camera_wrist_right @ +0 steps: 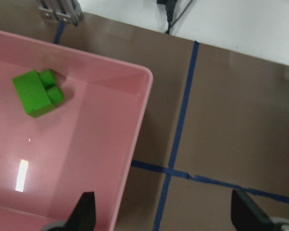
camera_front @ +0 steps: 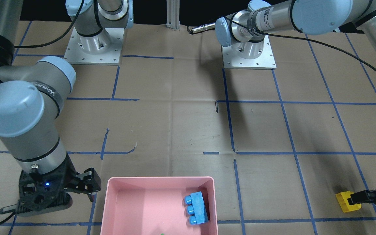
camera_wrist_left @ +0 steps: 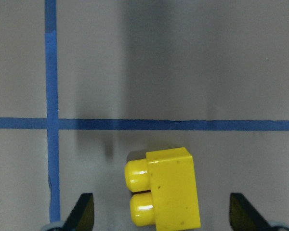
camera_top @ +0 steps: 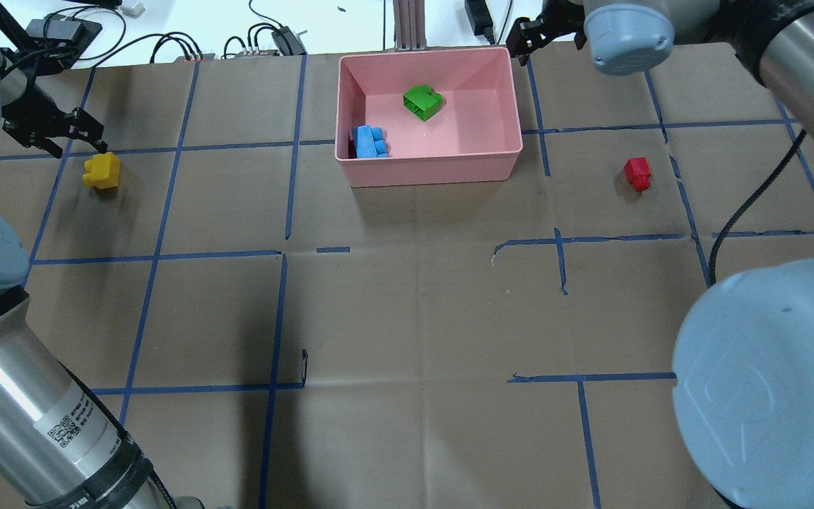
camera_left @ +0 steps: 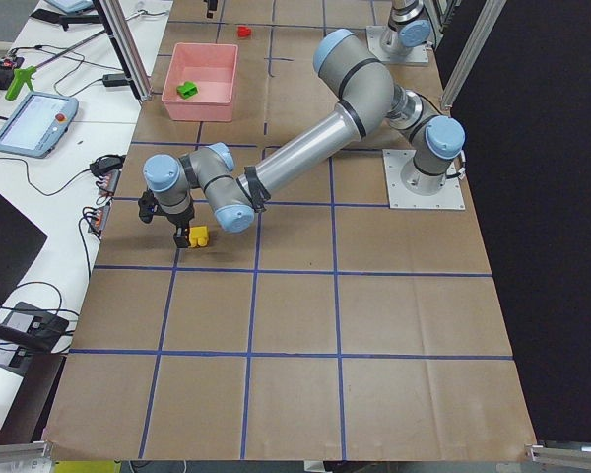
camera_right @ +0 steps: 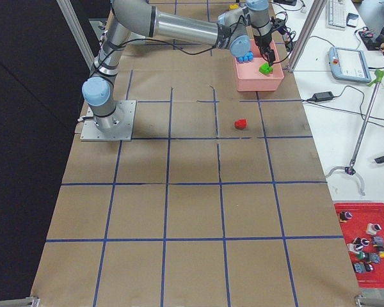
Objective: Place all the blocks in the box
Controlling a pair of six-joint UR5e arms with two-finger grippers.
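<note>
Illumination is bright, even and from overhead. Arm shadows lie soft-edged on the table (camera_front: 188,124). A rectangular glare patch marks the floor of the box (camera_wrist_right: 86,159). The yellow block (camera_wrist_left: 171,192) is in sharp focus; a broad, dim shadow band runs beyond it.

Green brick (camera_top: 422,102) and light-blue brick (camera_top: 369,140) lie inside pink box (camera_top: 435,170); yellow brick (camera_top: 102,171), red brick (camera_top: 638,173) outside.

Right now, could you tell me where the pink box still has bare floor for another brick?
The box is bare in its right half, between the green brick and the right wall. The blue brick crowds its near-left corner.
</note>
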